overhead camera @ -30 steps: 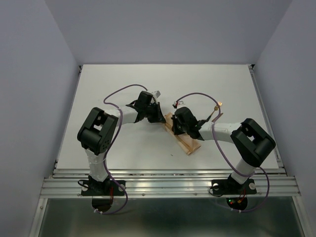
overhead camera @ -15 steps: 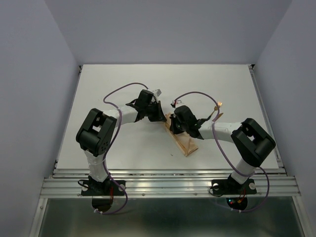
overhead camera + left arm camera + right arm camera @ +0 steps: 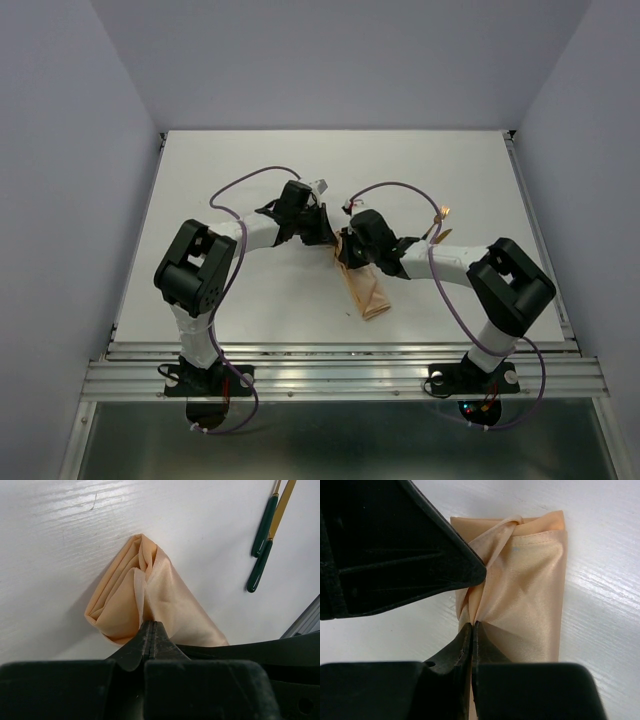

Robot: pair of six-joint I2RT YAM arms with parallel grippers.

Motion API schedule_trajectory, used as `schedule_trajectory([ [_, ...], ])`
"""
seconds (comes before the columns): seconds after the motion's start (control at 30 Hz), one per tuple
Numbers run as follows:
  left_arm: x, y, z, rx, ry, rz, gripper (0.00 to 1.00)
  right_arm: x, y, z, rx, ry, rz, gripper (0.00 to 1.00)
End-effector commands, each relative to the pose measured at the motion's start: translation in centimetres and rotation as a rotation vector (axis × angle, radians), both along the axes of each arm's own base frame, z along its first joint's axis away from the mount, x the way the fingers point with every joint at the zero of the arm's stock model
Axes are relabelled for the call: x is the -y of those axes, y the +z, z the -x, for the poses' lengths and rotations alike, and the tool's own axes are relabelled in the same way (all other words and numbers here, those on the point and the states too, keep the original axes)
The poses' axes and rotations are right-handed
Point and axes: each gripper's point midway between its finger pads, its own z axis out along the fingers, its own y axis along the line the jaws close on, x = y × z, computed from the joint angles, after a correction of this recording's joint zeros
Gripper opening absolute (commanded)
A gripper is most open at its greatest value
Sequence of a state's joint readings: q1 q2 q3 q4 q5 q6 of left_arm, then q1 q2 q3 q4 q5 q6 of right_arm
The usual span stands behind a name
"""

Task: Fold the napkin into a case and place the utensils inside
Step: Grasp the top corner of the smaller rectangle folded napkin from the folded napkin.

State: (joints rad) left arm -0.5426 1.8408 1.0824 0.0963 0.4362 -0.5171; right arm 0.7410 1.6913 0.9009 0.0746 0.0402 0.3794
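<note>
Folding was judged under way: the napkin, bunched narrow at mid-table, was clamped by the left gripper and the right gripper, so flattening into a case was called for, the utensils lying untouched nearby.

napkin: peach, folded narrow, far end bunched | utensils: dark-handled, side by side

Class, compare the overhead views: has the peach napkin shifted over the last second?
Yes. The napkin has swung: its near end now lies further left along the front rail, closer to the left arm's base.
</note>
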Motion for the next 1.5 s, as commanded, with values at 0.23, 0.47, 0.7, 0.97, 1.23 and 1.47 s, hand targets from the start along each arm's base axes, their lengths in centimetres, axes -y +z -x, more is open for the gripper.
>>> schedule_trajectory([
  [0.23,1.7,2.4,-0.7,0.041,-0.038,0.045,0.00,-1.8,0.2,-0.6,0.032,0.038,-0.048,0.01],
  [0.47,2.0,1.8,-1.1,0.023,-0.038,0.039,0.00,-2.0,0.3,-0.8,0.031,0.026,-0.068,0.02],
  [0.7,1.6,1.9,-1.4,0.010,-0.019,0.000,0.13,-2.0,-0.4,-0.6,0.016,0.019,-0.068,0.02],
  [0.97,1.2,4.7,-1.5,0.048,-0.009,-0.007,0.24,-2.3,-0.7,0.0,0.002,0.041,-0.088,0.10],
  [1.23,1.5,4.8,-1.5,0.045,-0.025,0.006,0.34,-2.5,-0.7,-0.1,-0.006,0.048,-0.085,0.23],
  [1.47,1.5,5.6,-1.8,0.061,-0.024,0.013,0.40,-2.5,-0.2,0.0,-0.011,0.045,-0.097,0.31],
])
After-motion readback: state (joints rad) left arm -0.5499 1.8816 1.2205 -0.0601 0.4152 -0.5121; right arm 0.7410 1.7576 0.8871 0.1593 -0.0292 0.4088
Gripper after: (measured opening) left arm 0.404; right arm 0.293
